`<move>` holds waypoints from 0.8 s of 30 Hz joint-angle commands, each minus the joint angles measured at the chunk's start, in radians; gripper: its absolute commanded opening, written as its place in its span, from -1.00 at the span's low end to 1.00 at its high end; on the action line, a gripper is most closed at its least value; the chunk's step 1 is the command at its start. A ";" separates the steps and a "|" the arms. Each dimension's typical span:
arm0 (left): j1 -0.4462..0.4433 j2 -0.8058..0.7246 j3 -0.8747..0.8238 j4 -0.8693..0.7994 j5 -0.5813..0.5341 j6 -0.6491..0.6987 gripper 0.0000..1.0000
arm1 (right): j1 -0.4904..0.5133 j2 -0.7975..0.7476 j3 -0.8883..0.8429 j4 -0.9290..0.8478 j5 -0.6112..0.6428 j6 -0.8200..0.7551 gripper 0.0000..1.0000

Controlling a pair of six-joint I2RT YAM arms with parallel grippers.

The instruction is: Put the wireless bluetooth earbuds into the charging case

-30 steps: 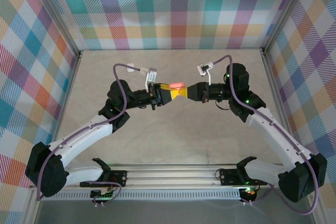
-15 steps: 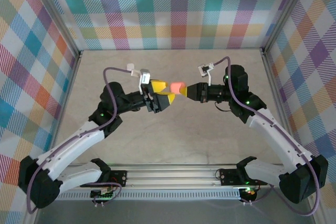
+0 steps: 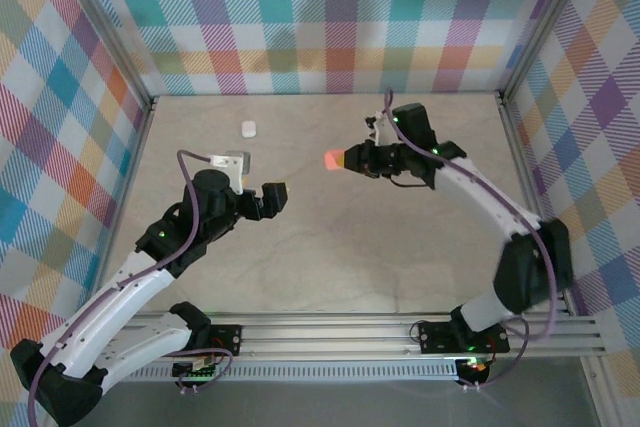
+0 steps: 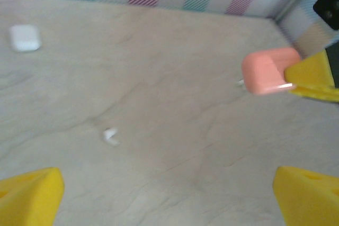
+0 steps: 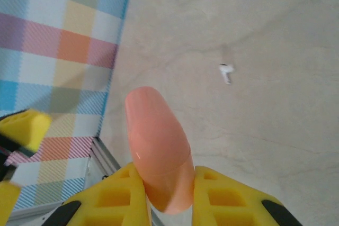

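Right claw (image 5: 165,184) grips the pink case (image 5: 156,136) (left claw (image 4: 169,197) gapes).

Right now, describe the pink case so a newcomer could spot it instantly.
On the beige table, look just past the middle, at the right gripper. The pink case is pinched between its yellow fingers. It is salmon-pink and held; the white case lies loose to its left.
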 commanded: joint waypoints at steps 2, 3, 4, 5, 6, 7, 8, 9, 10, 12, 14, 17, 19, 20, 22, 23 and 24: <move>0.047 0.060 0.074 -0.223 -0.140 -0.082 1.00 | -0.034 0.267 0.195 -0.107 -0.051 -0.090 -0.95; 0.076 0.087 0.093 -0.264 -0.135 -0.123 1.00 | -0.043 0.335 0.246 -0.127 -0.069 -0.099 -0.94; 0.105 0.110 0.107 -0.290 -0.112 -0.145 1.00 | -0.052 0.400 0.296 -0.145 -0.086 -0.103 -0.94; 0.132 0.136 0.116 -0.307 -0.075 -0.149 1.00 | -0.060 0.453 0.338 -0.156 -0.100 -0.106 -0.93; 0.152 0.156 0.121 -0.311 -0.045 -0.148 1.00 | -0.069 0.511 0.385 -0.170 -0.109 -0.107 -0.93; 0.162 0.171 0.119 -0.308 -0.027 -0.146 1.00 | -0.077 0.565 0.430 -0.183 -0.112 -0.105 -0.93; 0.169 0.184 0.118 -0.302 -0.015 -0.140 1.00 | -0.085 0.604 0.467 -0.192 -0.115 -0.104 -0.93; 0.173 0.194 0.113 -0.291 -0.010 -0.132 1.00 | -0.092 0.646 0.504 -0.200 -0.116 -0.103 -0.93; 0.178 0.202 0.111 -0.281 -0.005 -0.127 1.00 | -0.099 0.677 0.533 -0.206 -0.112 -0.103 -0.92; 0.188 0.220 0.101 -0.255 0.000 -0.121 1.00 | -0.112 0.743 0.603 -0.238 -0.103 -0.114 -0.89; 0.201 0.247 0.101 -0.239 0.010 -0.116 1.00 | -0.121 0.802 0.676 -0.296 -0.091 -0.134 -0.88; 0.221 0.297 0.114 -0.229 0.036 -0.105 1.00 | -0.128 0.861 0.750 -0.365 -0.068 -0.165 -0.85; 0.231 0.328 0.128 -0.224 0.046 -0.100 1.00 | -0.129 0.874 0.764 -0.383 -0.052 -0.178 -0.79; 0.237 0.344 0.136 -0.221 0.050 -0.099 1.00 | -0.129 0.875 0.765 -0.387 -0.041 -0.184 -0.73; 0.245 0.374 0.150 -0.217 0.051 -0.101 1.00 | -0.130 0.871 0.764 -0.399 -0.010 -0.190 -0.47; 0.248 0.390 0.161 -0.216 0.053 -0.103 1.00 | -0.130 0.868 0.762 -0.401 0.001 -0.192 -0.36; 0.252 0.402 0.169 -0.216 0.055 -0.103 1.00 | -0.129 0.865 0.762 -0.406 0.008 -0.196 -0.24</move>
